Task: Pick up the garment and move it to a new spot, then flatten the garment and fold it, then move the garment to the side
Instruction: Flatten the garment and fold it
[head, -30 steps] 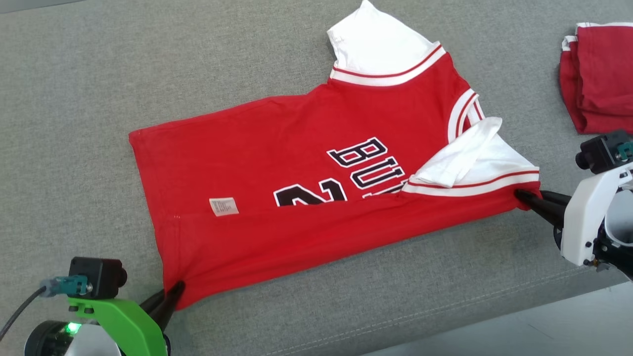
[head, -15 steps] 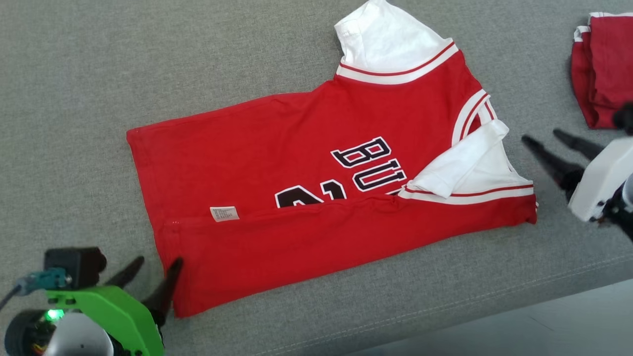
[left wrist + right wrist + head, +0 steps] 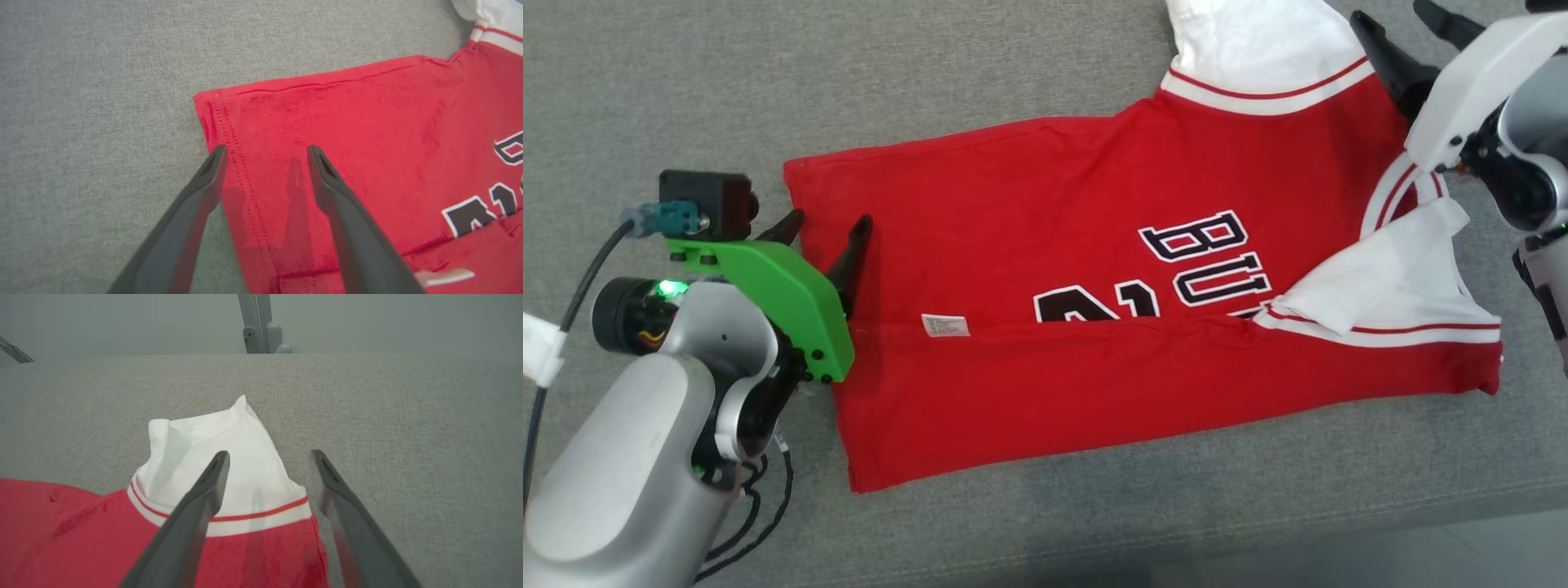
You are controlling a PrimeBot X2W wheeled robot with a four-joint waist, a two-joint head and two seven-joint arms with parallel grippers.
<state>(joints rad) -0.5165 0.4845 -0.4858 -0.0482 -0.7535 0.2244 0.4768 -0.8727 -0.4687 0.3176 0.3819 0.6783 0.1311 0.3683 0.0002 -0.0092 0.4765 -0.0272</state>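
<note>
Both your grippers have left the near edge, open and empty. Left gripper (image 3: 831,219) now straddles the far hem of the shirt (image 3: 1054,269). Right gripper (image 3: 1390,12) is over the far sleeve (image 3: 1258,41). Shirt lies half-folded on the cushion (image 3: 645,98).

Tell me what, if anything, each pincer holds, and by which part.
Nothing is held: left pincer open over the hem of the red jersey, right pincer open over its white sleeve.

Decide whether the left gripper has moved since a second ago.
Yes. Against the shirt, the left gripper went from the near hem corner to the far one, jaws open.
</note>
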